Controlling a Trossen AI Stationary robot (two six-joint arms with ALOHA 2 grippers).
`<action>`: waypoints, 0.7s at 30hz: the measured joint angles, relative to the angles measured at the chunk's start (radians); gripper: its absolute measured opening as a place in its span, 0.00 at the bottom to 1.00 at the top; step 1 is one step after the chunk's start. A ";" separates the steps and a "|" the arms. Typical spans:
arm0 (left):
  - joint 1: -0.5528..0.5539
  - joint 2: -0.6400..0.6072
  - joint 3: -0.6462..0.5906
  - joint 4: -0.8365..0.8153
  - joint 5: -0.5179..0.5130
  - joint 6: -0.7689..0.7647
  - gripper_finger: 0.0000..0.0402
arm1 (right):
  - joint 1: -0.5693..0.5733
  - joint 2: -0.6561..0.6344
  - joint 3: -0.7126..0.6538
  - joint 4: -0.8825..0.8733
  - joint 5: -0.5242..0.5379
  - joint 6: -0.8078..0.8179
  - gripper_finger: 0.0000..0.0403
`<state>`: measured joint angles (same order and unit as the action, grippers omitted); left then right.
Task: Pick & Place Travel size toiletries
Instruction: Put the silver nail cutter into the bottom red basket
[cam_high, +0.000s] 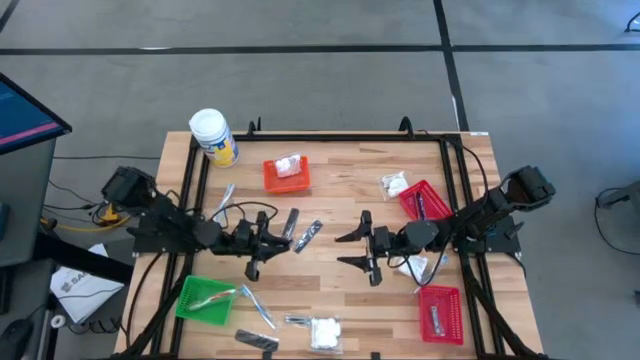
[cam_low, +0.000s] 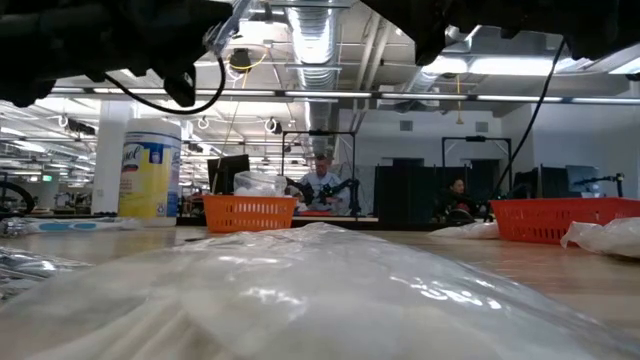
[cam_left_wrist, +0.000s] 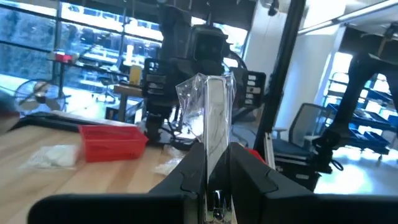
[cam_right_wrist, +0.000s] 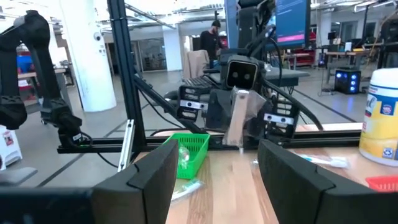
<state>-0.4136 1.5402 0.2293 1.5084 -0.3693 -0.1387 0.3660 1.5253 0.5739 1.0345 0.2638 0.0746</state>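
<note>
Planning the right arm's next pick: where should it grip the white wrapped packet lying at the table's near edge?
Come straight down on the white packet and pinch across its lumpy middle. It lies flat and touches the slim sachet only at its side, so the top is free. The open right gripper has room; the left gripper already holds a clear-wrapped stick.

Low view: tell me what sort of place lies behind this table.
Probably a robotics lab or open workshop floor: exposed ceiling ducts, rows of workstations with dark monitors, and a seated person beside another robot arm rig.
</note>
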 joint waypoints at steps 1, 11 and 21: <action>0.000 0.019 0.016 0.000 0.009 0.000 0.09 | 0.001 0.000 0.000 0.001 0.000 -0.003 0.53; -0.028 0.133 0.119 0.005 0.035 0.026 0.10 | 0.021 0.146 0.068 0.044 -0.003 -0.026 0.53; -0.036 0.135 0.118 0.004 0.035 0.029 0.10 | -0.002 0.248 0.169 0.057 -0.001 -0.040 0.53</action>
<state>-0.4492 1.6756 0.3473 1.5127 -0.3347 -0.1093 0.3645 1.7733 0.7431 1.0917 0.2630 0.0341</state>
